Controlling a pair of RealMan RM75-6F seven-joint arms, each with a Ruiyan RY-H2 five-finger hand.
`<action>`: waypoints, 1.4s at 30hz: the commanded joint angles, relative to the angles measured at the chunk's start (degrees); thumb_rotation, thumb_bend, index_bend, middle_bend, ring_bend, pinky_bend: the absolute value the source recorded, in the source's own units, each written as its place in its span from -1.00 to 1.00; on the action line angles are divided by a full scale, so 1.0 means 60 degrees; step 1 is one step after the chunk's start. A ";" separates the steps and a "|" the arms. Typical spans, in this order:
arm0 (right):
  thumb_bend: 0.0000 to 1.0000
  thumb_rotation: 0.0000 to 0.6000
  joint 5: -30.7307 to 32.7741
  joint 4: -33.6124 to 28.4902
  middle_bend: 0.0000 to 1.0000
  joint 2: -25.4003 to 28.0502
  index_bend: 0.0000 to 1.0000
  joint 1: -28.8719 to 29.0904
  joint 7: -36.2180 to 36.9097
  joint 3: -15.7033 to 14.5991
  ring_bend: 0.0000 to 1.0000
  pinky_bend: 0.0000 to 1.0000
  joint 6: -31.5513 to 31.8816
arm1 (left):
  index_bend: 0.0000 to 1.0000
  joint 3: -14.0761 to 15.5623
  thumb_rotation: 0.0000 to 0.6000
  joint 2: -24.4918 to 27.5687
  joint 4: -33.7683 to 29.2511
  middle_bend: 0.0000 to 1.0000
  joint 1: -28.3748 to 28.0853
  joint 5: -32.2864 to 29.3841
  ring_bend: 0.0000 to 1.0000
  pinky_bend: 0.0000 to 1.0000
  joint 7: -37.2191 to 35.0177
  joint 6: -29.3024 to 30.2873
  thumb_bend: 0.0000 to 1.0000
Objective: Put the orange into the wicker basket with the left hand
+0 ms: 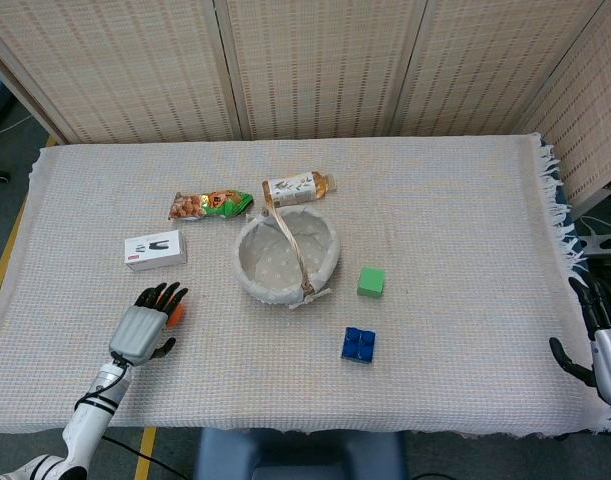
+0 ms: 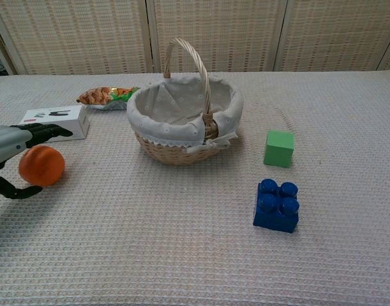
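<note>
Grasp step: the left hand [image 1: 145, 330] hovers over the orange [image 2: 41, 165], fingers spread, not clamped. Next, close on it and carry it to the wicker basket [image 1: 325, 268].

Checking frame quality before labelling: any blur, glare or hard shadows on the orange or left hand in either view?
Head view: sharp, even light, no glare; the left hand covers most of the orange. Chest view: the orange is crisp, with a soft shadow on the cloth beneath it; the left hand is cut off by the left edge and slightly soft, its dark fingers low in contrast.
</note>
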 commanded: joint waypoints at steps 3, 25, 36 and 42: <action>-0.55 1.00 0.0002 -0.0020 -1.00 0.0000 -1.00 0.0013 -0.0042 -0.0008 -1.00 -0.65 -0.0034 | -1.00 -0.0078 1.00 -0.0563 0.0937 -1.00 -0.0296 -0.0098 -1.00 -0.76 -0.0116 -0.0025 -0.41; -0.55 1.00 -0.0015 0.0000 -1.00 -0.0059 -1.00 0.0044 -0.0133 -0.0016 -1.00 -0.65 -0.0078 | -0.54 0.0097 1.00 -0.1228 0.2027 -0.49 -0.0446 -0.0299 -0.23 0.03 -0.0527 0.0304 -0.35; -0.55 1.00 -0.0023 -0.0009 -1.00 -0.0046 -1.00 0.0063 -0.0175 -0.0047 -1.00 -0.65 -0.0145 | -0.48 -0.0298 1.00 -0.0776 0.1507 -0.39 -0.0594 0.0284 -0.13 0.17 -0.0433 0.1328 -0.35; -0.55 1.00 -0.0064 0.0002 -1.00 -0.0039 -1.00 0.0075 -0.0203 -0.0085 -1.00 -0.65 -0.0185 | -0.47 -0.1010 1.00 0.0176 0.0357 -0.39 -0.1030 0.0223 -0.13 0.22 0.0209 0.1454 -0.35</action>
